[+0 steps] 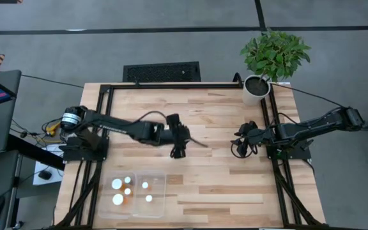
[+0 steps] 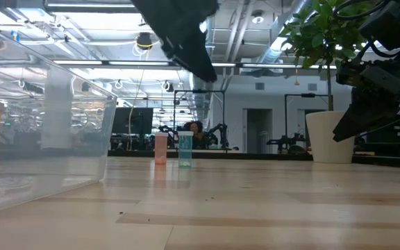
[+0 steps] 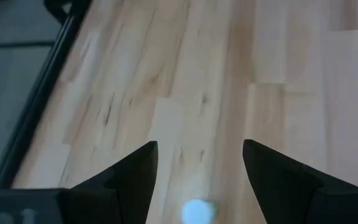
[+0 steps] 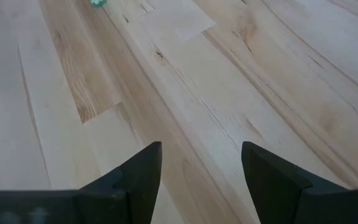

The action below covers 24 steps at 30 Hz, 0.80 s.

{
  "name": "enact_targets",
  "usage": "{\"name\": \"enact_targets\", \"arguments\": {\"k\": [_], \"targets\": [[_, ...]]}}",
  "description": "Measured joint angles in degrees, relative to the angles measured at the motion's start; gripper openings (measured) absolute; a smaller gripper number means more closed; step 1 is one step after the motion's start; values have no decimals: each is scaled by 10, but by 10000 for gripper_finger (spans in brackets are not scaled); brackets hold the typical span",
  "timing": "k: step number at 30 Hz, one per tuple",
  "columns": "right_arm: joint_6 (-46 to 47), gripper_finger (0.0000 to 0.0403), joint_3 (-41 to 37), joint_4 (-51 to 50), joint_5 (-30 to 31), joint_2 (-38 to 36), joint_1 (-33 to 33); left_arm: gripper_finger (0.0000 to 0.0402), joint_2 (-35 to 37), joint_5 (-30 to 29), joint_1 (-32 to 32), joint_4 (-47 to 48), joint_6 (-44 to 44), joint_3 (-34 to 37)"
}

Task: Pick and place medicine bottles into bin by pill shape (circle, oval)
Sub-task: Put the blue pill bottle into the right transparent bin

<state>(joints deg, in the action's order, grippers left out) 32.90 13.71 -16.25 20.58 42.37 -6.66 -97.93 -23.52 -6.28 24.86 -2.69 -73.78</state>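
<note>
The clear two-compartment bin (image 1: 161,191) stands at the table's near left and holds several white-capped bottles, such as one (image 1: 117,184) in its left part and one (image 1: 145,185) in its right. Two small bottles, one orange (image 2: 160,149) and one teal (image 2: 185,149), stand upright on the table's middle; in the high view my left arm hides them. A pale round cap (image 3: 197,211) shows between my left gripper's fingers, below them. My left gripper (image 1: 178,152) is open above the table's middle and touches nothing. My right gripper (image 1: 237,148) is open and empty at the table's right.
A potted plant (image 1: 260,86) in a white pot stands at the far right corner. A small teal thing (image 4: 97,3) lies far ahead of my right gripper. Bare wood lies between the two grippers and along the near right.
</note>
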Motion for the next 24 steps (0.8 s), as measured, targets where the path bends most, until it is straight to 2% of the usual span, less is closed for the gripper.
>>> {"name": "enact_targets", "arguments": {"k": [4, 9, 17, 24], "targets": [[-4, 234, 0, 0, 0, 0, 0, 230, -14, 26, 25, 20, -17, 1], [-13, 234, 0, 0, 1, 0, 0, 230, -45, 49, 23, 23, -26, 1], [-14, 234, 0, -1, 1, 0, 0, 231, -88, 56, 21, 49, -25, 1], [-14, 234, 0, -2, 2, 0, 0, 230, -90, 53, 21, 64, -25, 1]]}}
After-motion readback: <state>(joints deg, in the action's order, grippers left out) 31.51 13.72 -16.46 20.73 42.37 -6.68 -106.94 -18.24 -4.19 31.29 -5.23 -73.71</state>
